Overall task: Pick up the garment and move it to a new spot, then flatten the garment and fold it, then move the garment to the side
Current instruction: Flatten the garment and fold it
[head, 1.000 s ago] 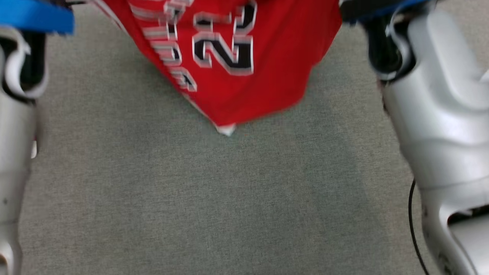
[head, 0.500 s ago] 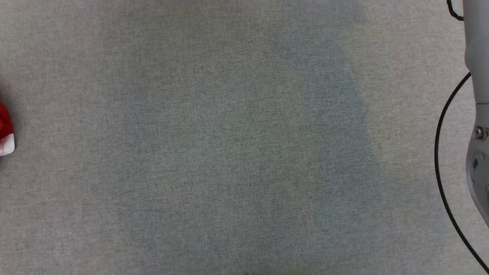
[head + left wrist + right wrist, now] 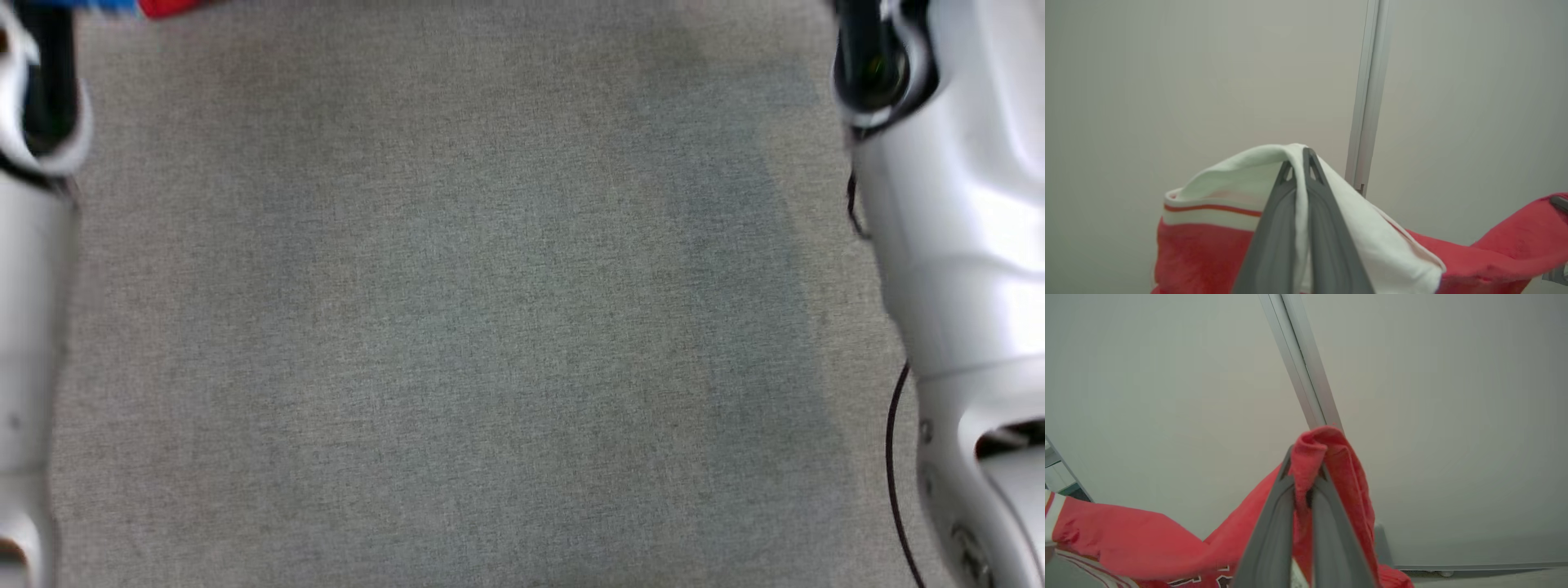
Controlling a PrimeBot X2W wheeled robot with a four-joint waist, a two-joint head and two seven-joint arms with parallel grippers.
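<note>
**A:** What sits closest on the left side?

**B:** The left jaws are pressed together. Their two dark grey fingers [image 3: 1274, 245] pinch the white, red-striped band of the red knit garment [image 3: 1204, 253]. The band folds over the fingertips and drapes down on both sides of them.

**A:** And the right jaws?

**B:** They are closed too, squeezing a bunched fold of the garment [image 3: 1126, 535] between their grey fingers [image 3: 1267, 547]. The fold bulges above the tips and hangs to their right. Below and to their left the cloth sags away, with black-and-white lettering at its lowest edge.

**A:** So where is the garment overall?

**B:** It is slung between the two pairs of jaws, held up in the air. In the head view only a blurred red sliver [image 3: 167, 6] shows, by the pale left forearm [image 3: 33, 286]. The pale right forearm [image 3: 955, 245] is opposite, with a thin black cable [image 3: 891, 457] beside it. The grey woven-cloth tabletop [image 3: 490, 327] lies between the forearms.

**A:** What is farther out?

**B:** Beyond both sets of fingertips there is a plain pale wall [image 3: 1167, 73] with a light metal strip [image 3: 1367, 94] running up it.
</note>
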